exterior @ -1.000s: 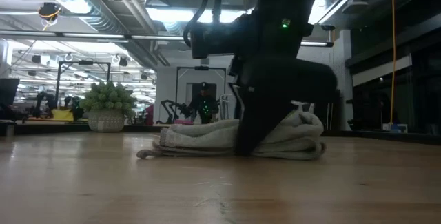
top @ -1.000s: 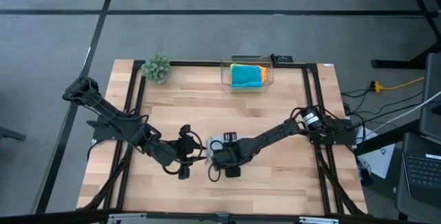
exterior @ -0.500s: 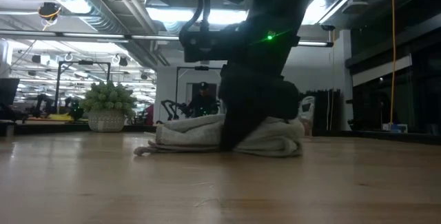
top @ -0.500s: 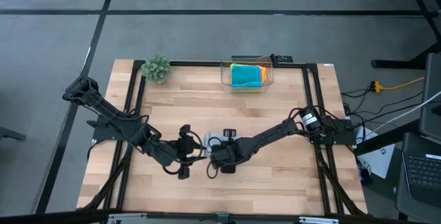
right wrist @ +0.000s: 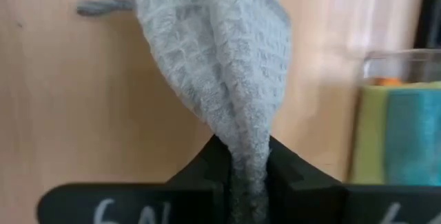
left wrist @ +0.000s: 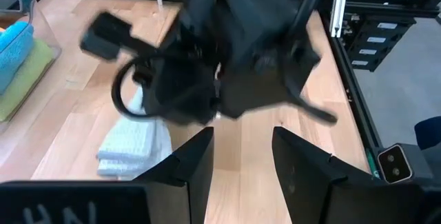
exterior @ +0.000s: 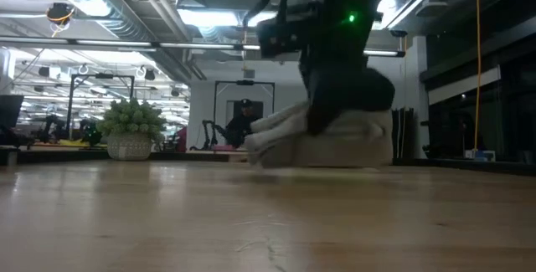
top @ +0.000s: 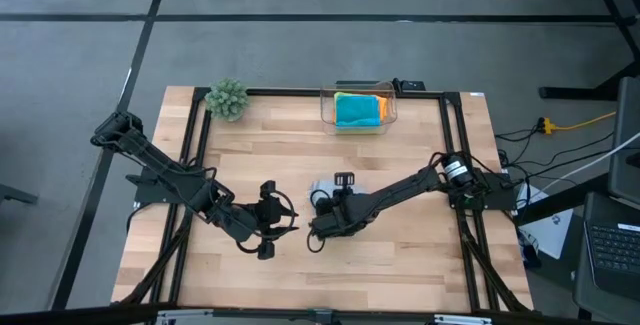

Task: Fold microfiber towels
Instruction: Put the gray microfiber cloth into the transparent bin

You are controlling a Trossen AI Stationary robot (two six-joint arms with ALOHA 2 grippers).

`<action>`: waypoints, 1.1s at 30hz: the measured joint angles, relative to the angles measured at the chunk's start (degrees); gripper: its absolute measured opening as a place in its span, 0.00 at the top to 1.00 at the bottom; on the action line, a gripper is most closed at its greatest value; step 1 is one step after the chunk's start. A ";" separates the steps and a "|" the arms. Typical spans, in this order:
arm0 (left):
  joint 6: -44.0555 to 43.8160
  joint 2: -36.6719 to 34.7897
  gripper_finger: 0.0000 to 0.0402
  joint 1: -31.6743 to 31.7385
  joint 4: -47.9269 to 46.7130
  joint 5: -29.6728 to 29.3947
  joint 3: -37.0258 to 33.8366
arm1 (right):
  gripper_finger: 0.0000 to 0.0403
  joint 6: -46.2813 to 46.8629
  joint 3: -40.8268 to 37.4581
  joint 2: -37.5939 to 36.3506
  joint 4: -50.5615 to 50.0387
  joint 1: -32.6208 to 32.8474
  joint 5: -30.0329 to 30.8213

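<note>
Fingers: my right fingers [right wrist: 241, 158] clenched on the folded grey towel [right wrist: 213, 58], lifted off the tabletop [top: 400, 155] | left fingers [left wrist: 241, 158] released, beside | risk: thin pinch, fold may sag open.

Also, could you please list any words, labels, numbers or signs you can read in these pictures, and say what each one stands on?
"HN", partly cut off by the picture's edge: white handwritten marks on the dark left gripper, seen in the left wrist view.
"6" and a further stroke, cut off: white handwritten marks on the dark right gripper, which is shut on the light grey waffle-textured microfiber towel.
Nothing readable on the clear plastic box, the wooden table or the room behind.
</note>
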 joint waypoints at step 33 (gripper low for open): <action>0.46 0.00 0.65 4.61 -0.43 -0.17 -0.02 | 0.90 -46.78 -8.49 -23.88 12.75 -37.23 0.02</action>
